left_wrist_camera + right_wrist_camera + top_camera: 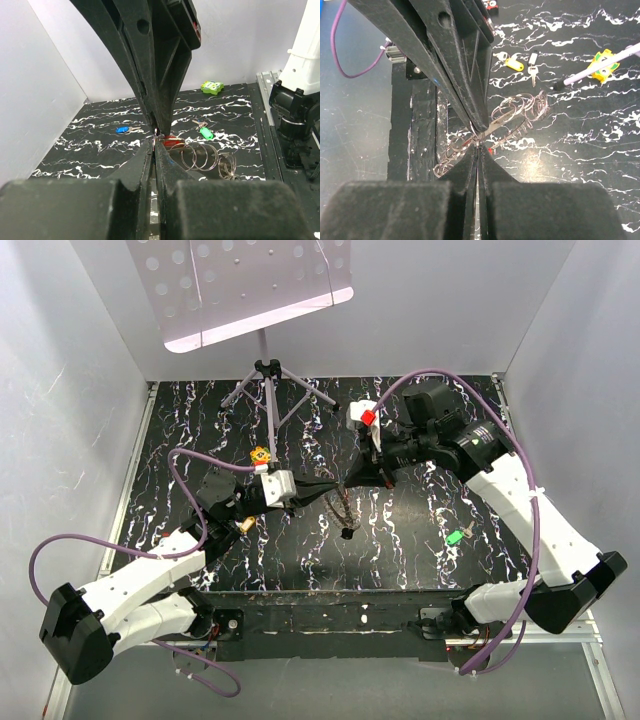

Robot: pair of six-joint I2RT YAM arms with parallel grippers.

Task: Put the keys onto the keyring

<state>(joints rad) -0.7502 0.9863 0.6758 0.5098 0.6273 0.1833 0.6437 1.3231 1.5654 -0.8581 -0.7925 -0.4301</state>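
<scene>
Both grippers meet tip to tip above the middle of the table. My left gripper (335, 490) (156, 144) is shut on a thin wire keyring (157, 132) (481, 134). My right gripper (358, 480) (478, 146) is shut on the same ring from the other side. A small red piece (175, 141) shows just behind the tips; I cannot tell whether it hangs on the ring. Loose keys lie on the table: a green one (455, 537) (205, 133), a blue one (122, 130), a brass one (245, 524), a yellow one (514, 63) and a silver one (533, 71).
A coil of wire rings (343, 508) (205, 157) (520, 107) hangs right under the grippers. A yellow dotted block (262, 454) (601, 65) sits by the left arm. A music stand's tripod (268, 380) stands at the back. White walls enclose the black marbled table (420, 570).
</scene>
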